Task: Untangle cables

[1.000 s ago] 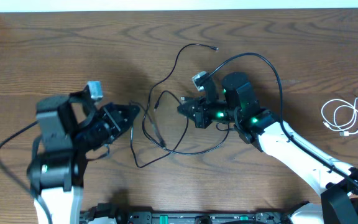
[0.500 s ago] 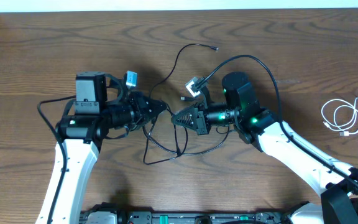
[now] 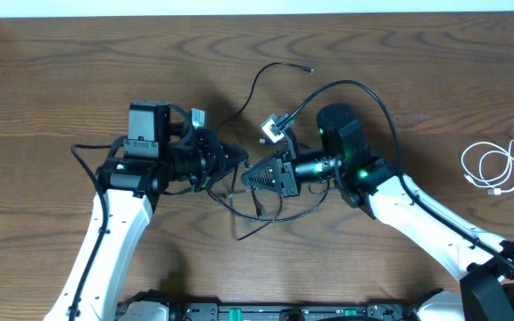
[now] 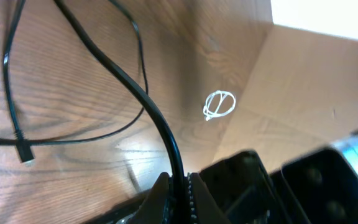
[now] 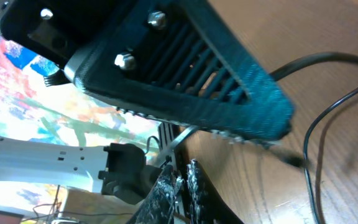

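- table (image 3: 78, 71): brown wood grain, smooth, low sheen on my feed;
- black cable (image 4: 128, 83): smooth, glossy jacket (plastic or rubber, I can't tell);
- right gripper (image 5: 181, 177) pads (image 5: 165, 190): rough, grainy, matt black

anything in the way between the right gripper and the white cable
Nothing loose on the table blocks it. The white cable lies coiled by itself on bare wood at the far right. Only the right arm's own body sits between it and the right gripper, which points the other way.
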{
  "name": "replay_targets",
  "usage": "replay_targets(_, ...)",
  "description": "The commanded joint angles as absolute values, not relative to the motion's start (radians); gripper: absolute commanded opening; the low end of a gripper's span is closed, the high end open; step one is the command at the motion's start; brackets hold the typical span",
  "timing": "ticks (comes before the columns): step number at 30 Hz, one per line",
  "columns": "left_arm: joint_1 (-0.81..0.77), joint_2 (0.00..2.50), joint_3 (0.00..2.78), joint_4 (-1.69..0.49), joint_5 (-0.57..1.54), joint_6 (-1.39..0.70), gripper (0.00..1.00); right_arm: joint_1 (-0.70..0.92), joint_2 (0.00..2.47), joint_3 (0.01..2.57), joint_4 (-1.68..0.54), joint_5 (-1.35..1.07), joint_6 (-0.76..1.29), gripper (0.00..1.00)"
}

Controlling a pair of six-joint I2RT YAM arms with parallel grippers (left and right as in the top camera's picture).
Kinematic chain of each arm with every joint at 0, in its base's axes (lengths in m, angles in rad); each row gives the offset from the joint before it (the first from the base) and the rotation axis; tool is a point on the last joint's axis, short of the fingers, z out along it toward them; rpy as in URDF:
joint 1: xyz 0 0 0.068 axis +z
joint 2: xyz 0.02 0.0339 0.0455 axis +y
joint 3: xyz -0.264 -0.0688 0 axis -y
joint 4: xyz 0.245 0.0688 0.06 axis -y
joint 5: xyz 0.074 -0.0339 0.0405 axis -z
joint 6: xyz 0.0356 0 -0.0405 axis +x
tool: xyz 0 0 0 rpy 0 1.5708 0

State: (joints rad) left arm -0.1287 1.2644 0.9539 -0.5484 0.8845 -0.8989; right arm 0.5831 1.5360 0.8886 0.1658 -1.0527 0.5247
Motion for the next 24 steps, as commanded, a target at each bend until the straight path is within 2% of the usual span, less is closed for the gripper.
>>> replay_targets(1, -0.149, 1.271, 0.951, -0.543, 0.817, -1.032, 0.07, 0.591, 1.533, 0.889, 0.168, -1.070, 0.558, 0.07)
replay_targets(5, -0.175, 1.271, 0.951, -0.540, 0.771, -1.142, 0.08, 0.591, 1.533, 0.889, 0.168, -1.052, 0.572, 0.11)
replay_targets(10, -0.190, 1.271, 0.951, -0.540, 0.705, -1.180, 0.07, 0.591, 1.534, 0.889, 0.167, -1.045, 0.572, 0.21)
replay_targets(24, -0.190, 1.272, 0.951, -0.540, 0.662, -1.221, 0.07, 0.591, 1.534, 0.888, -0.006, -0.918, 0.499, 0.30)
